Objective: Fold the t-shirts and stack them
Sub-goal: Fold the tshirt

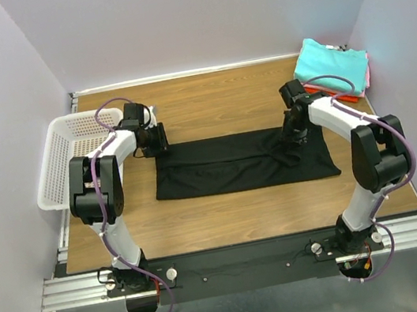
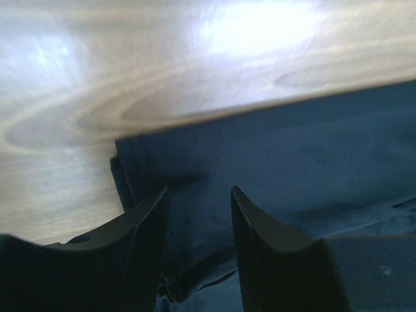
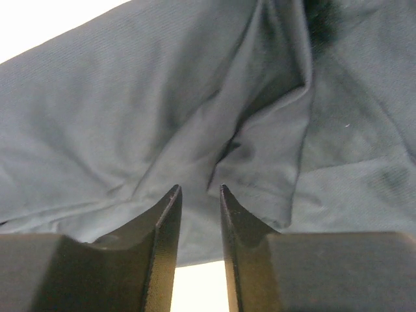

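In the top external view, the large black cloth t-shirt (image 1: 245, 162) lies mid-table as a long folded band, flat on the brown wooden table (image 1: 215, 99). At the far right corner sits a stack: a folded teal tee (image 1: 329, 62) on top, with a red-orange tee (image 1: 331, 92) and a pink tee (image 1: 367, 67) showing as edges beneath. I judge those three done and the black one partway, with more folds needed before it joins the stack. My left gripper (image 1: 154, 141) hangs at the band's far left corner, its arm elbowed up beside the white plastic lattice basket (image 1: 55, 173). My right gripper (image 1: 295, 137) points down onto the band's far right part.

In the left wrist view, the left gripper (image 2: 199, 192) stands moderately wide with nothing between its jaws, over the shirt's layered corner.

In the right wrist view, the right gripper (image 3: 199, 188) shows a narrow gap with no cloth pinched, over a rumpled crease.
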Robot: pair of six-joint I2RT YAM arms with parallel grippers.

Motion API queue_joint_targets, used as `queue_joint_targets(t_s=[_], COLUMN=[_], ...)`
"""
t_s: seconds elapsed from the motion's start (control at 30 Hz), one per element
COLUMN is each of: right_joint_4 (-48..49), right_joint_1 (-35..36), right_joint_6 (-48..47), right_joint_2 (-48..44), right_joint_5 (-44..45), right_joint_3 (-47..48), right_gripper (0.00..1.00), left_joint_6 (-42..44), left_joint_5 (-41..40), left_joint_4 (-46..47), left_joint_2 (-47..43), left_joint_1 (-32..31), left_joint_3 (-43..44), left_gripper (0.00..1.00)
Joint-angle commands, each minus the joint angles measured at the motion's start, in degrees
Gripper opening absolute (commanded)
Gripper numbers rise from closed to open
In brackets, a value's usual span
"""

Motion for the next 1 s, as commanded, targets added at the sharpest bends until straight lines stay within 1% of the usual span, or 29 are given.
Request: queue_joint_targets(t_s=[0.0,0.23,0.47,0.53,0.63,0.67,0.73,0.77,0.97], right_joint_4=[0.4,0.3,0.4,0.4,0.3,0.3,-0.1,-0.3,-4.9], right_joint_1=[0.2,0.3,0.5,0.5,0.5,0.5,0.5,0.5,0.5], right_joint_6=[-1.3,-2.0,-2.9,-3.2,-3.4,-3.4,-3.2,-2.6,0.7], right_joint_2=[1.8,4.1,6.0,6.8,7.6,7.7,6.9,6.4,0.1], right_joint_5=[4.3,4.9,5.5,5.6,5.2,5.1,5.2,5.5,8.2], right_joint_3=[0.1,-0.6,-0.1,0.0,0.4,0.6,0.9,0.9,-0.3], right_gripper=[0.35,0.34,0.33,0.31,0.20,0.13,0.06,0.01,0.00], left_joint_6=[1.5,1.9,2.1,2.0,2.2,2.1,2.4,2.5,3.1], left_joint_5=[1.7,1.7,2.1,2.1,1.9,1.9,1.3,0.7,-0.1], left_joint_4=[0.6,1.2,1.5,1.6,1.6,1.6,1.7,1.7,2.1], left_joint_2=[0.4,0.2,1.7,1.7,1.9,2.0,2.4,2.4,4.2], left_joint_1=[-0.3,-0.3,-0.3,-0.3,-0.3,-0.3,-0.3,-0.3,-0.3], left_joint_3=[-1.7,-2.9,-2.2,-2.2,-2.4,-2.6,-2.7,-2.9,-3.0], left_gripper=[0.50,0.51,0.51,0.51,0.51,0.51,0.51,0.51,0.51])
